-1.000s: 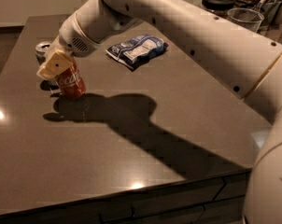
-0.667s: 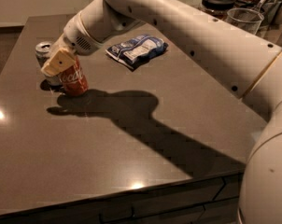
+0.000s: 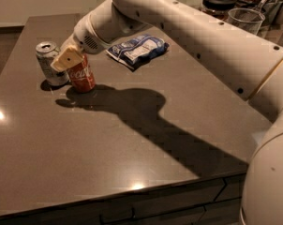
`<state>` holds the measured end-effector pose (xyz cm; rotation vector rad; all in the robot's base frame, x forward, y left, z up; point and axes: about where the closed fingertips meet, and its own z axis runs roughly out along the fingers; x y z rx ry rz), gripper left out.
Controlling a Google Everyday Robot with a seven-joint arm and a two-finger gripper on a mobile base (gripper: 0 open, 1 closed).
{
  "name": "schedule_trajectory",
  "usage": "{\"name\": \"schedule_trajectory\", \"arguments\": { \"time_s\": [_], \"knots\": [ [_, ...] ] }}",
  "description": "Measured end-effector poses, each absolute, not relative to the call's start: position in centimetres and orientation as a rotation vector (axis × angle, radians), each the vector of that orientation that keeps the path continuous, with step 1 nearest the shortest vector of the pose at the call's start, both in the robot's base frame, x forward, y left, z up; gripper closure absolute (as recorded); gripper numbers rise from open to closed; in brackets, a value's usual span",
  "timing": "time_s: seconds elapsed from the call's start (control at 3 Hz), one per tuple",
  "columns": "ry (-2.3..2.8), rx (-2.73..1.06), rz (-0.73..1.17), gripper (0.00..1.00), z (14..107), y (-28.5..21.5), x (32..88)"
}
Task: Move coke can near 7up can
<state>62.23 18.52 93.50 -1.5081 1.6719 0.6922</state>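
7up can (image 3: 48,64): stands upright on the table (image 3: 132,153) in the upper left of the frame, silver top showing, just left of the red can.
Claw (image 3: 69,62): upper left, at the end of the white arm that reaches in from the right; it is opening around the upper part of the coke can, with one cream finger pad (image 3: 66,58) lying across the can's near side.
Coke can (image 3: 83,77): standing on the table in the opening claw, just beside the 7up can on its right, base at the table surface, white script facing the camera.
Snack bag (image 3: 139,49): blue and white, lying flat right of the cans, upper centre.
Glass (image 3: 244,20): clear, upper right, beyond the arm.
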Motion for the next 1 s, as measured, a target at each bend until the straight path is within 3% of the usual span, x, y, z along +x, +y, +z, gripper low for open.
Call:
{"name": "schedule_trajectory", "arguments": {
  "time_s": [0.67, 1.0],
  "knots": [
    [1.725, -1.411, 0.713, 0.12, 92.58, 17.53, 63.12],
    [1.724, -1.415, 0.715, 0.0, 92.54, 17.69, 63.04]
  ]
}}
